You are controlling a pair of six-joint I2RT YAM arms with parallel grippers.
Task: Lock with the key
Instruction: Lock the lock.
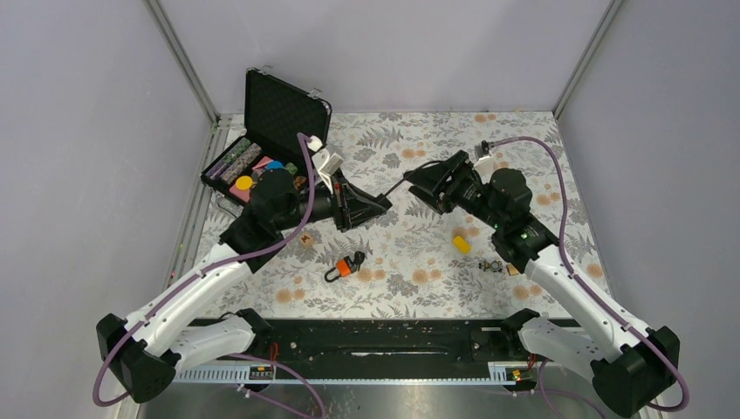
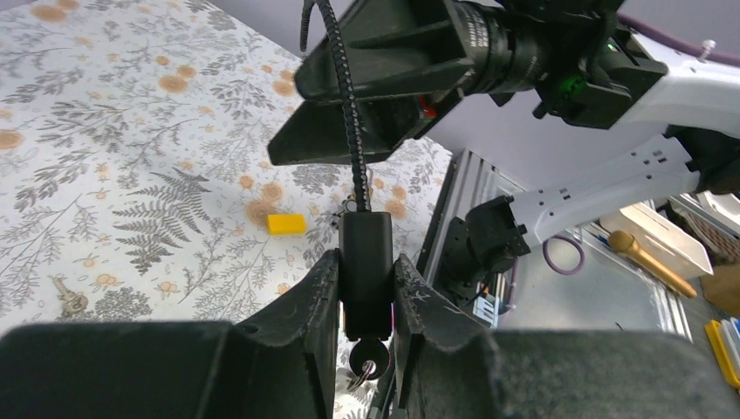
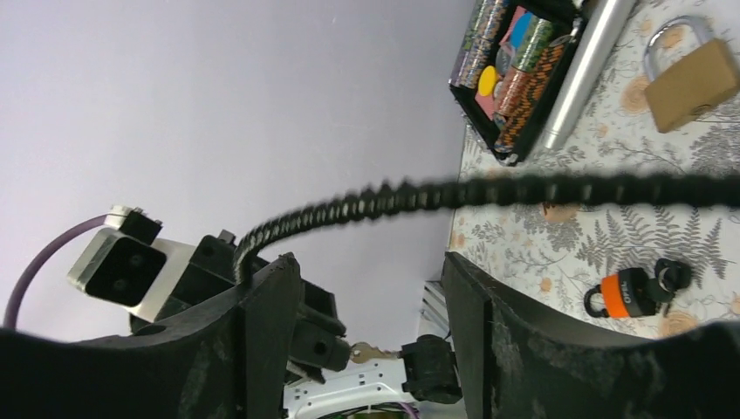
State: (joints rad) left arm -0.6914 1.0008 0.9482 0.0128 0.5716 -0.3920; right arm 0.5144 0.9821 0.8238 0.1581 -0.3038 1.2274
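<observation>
My left gripper (image 2: 366, 262) is shut on the black body of a cable lock (image 2: 366, 236), held above the table. A black-headed key (image 2: 368, 360) sticks out of the body's lower end, with a silver key (image 3: 371, 353) hanging from it. The lock's ribbed cable (image 2: 345, 105) rises from the body and arcs across the right wrist view (image 3: 489, 192). My right gripper (image 3: 371, 262) faces the left one (image 1: 377, 206) from close by. Its jaws stand wide apart with nothing between them, and the cable passes over its fingers (image 3: 270, 332).
On the floral table lie an orange padlock with keys (image 1: 345, 266), a yellow block (image 1: 461, 243), a small loose key (image 1: 491, 265) and a brass padlock (image 3: 694, 78). An open black case of poker chips (image 1: 262, 140) sits at the back left, with a silver cylinder (image 3: 586, 70) beside it.
</observation>
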